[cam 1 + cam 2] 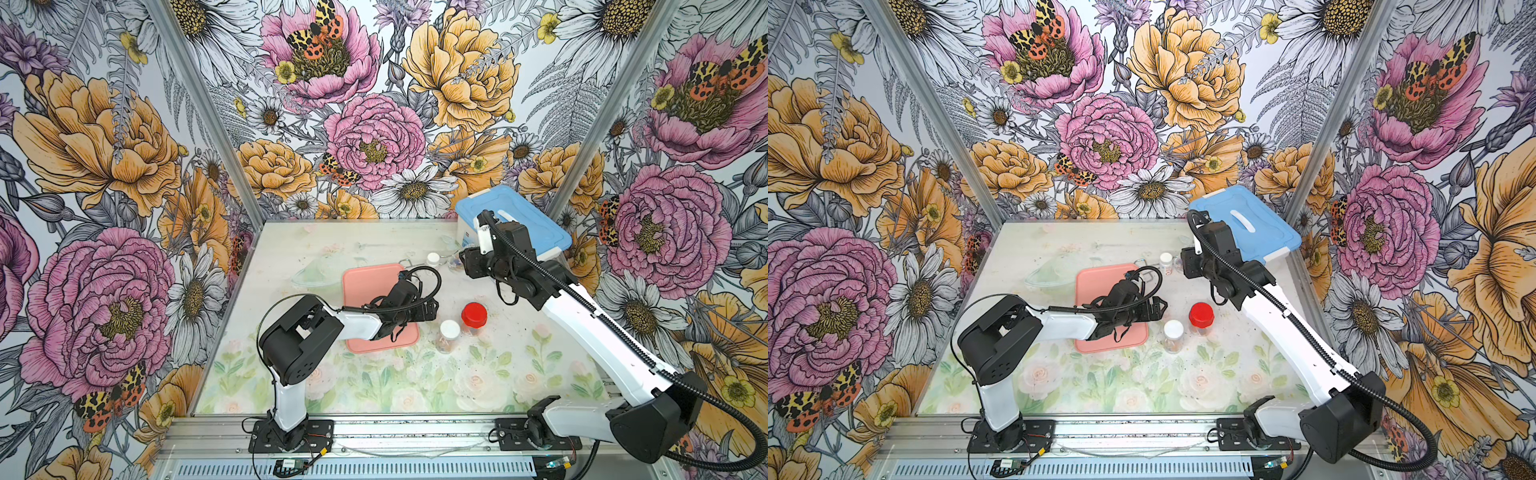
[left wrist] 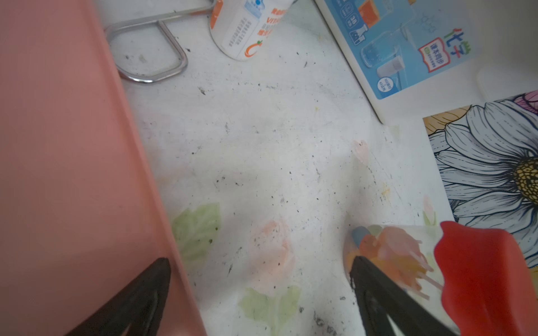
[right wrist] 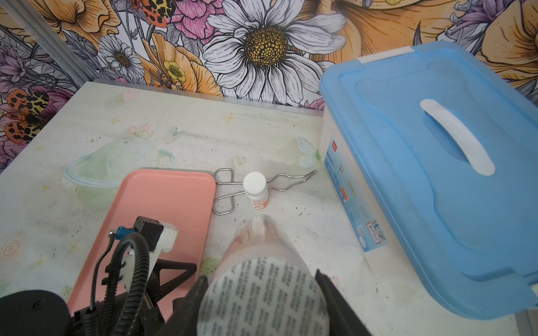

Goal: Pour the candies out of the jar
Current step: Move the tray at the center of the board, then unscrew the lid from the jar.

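My right gripper (image 3: 261,276) is shut on a clear jar (image 3: 256,241), which lies on its side with a round printed disc facing the camera. In both top views it hangs above the table at the back right (image 1: 456,262) (image 1: 1177,264), with faint coloured bits inside. A red-lidded jar (image 1: 473,318) and a white-lidded jar (image 1: 449,334) stand mid-table, candies (image 2: 390,256) showing through the red-lidded one's wall. My left gripper (image 2: 259,273) (image 1: 432,309) is open and holds nothing. It sits at the right edge of the pink tray (image 1: 370,282), one of its fingers (image 2: 361,276) beside the red-lidded jar.
A blue-lidded white box (image 1: 515,224) (image 3: 436,174) fills the back right corner. A small white bottle (image 3: 256,189) stands on metal tongs (image 3: 224,189) to the right of the tray's back right corner. The tray holds nothing that shows. Flowered walls close in three sides.
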Available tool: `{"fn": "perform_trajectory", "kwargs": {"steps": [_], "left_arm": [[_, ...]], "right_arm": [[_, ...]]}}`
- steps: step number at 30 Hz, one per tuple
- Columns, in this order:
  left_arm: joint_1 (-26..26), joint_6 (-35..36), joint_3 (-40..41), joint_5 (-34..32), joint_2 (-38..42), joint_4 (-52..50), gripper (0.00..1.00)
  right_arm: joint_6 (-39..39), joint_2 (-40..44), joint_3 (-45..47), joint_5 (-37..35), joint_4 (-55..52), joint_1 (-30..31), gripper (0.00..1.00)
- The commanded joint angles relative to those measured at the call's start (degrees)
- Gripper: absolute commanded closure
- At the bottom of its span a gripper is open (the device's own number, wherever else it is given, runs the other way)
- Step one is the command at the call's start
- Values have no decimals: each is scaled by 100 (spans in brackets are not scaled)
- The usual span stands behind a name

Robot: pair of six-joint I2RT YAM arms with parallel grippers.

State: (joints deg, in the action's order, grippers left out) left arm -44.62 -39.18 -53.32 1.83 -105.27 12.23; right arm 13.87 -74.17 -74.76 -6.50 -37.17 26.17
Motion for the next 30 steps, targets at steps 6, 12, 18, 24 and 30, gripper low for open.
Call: {"fn": "perform_trajectory", "kwargs": {"steps": [6,12,18,24,30], "left_arm": [[1663,989,851,942,1874,26,1],[2303,2135,832,1215,2669,-222,1],[2104,3421,905,1847,2977,170,1],[1555,4390,888,2113,2969,259,1],[1411,4793,845,2405,2837,472,1]], "right_arm": [[79,-493,-490,1253,307,-29,65],[212,-1103,-943,2587,280,-25,66],[232,-1464,-1247,3207,87,-23,66],[219,-1649,-1357,3383,-198,-33,66],[291,-1679,-1350,3780,-296,-18,68]]}}
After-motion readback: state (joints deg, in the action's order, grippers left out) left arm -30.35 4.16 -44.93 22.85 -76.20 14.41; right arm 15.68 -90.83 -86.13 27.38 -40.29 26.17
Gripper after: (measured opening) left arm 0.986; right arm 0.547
